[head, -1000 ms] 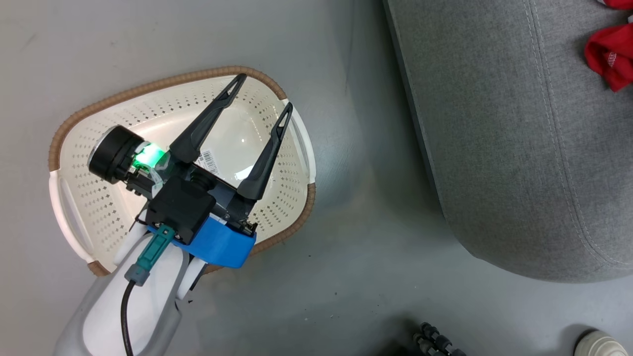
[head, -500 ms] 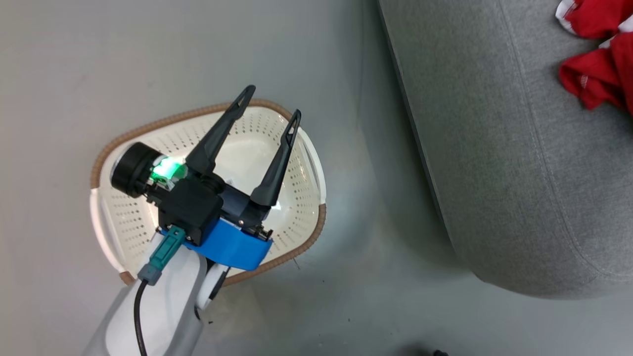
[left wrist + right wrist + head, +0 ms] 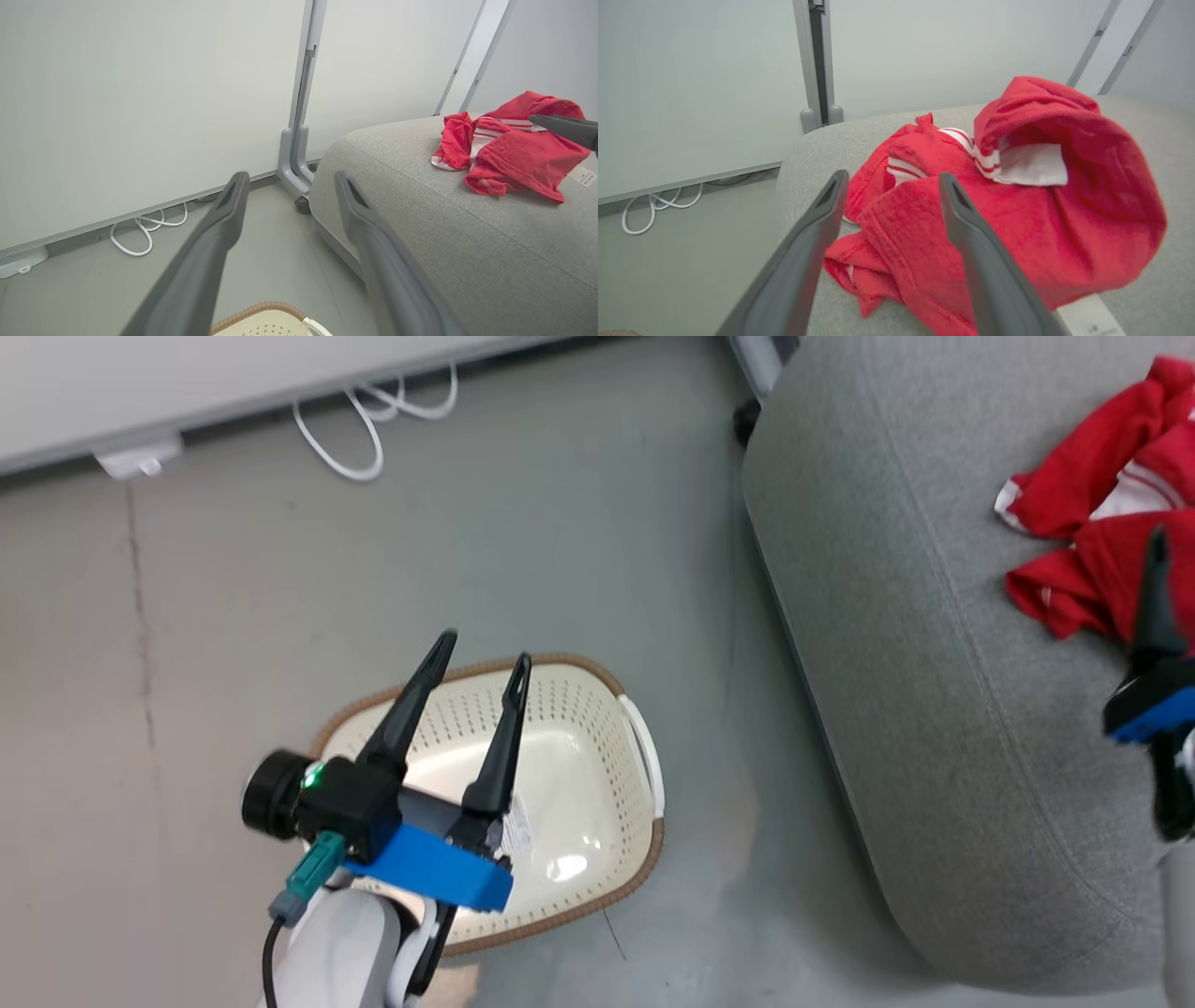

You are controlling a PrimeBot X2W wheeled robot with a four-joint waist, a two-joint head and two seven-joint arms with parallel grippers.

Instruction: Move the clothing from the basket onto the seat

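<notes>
Shifted head view; right gripper [image 3: 892, 179] now in sight above clothing [image 3: 1017, 224].

We get bright, even light and soft shadows — glare glints inside the basket [image 3: 579, 803], and wrist views blur the near fingers [image 3: 201, 280].

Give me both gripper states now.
Left gripper: open, holding nothing.
Right gripper: open, holding nothing; red clothing just ahead.

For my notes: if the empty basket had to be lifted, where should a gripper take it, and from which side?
Likely the white side handle of the basket facing the seat, from above: it bows out from the wall, leaving a gap for one finger, and nothing covers it.
</notes>
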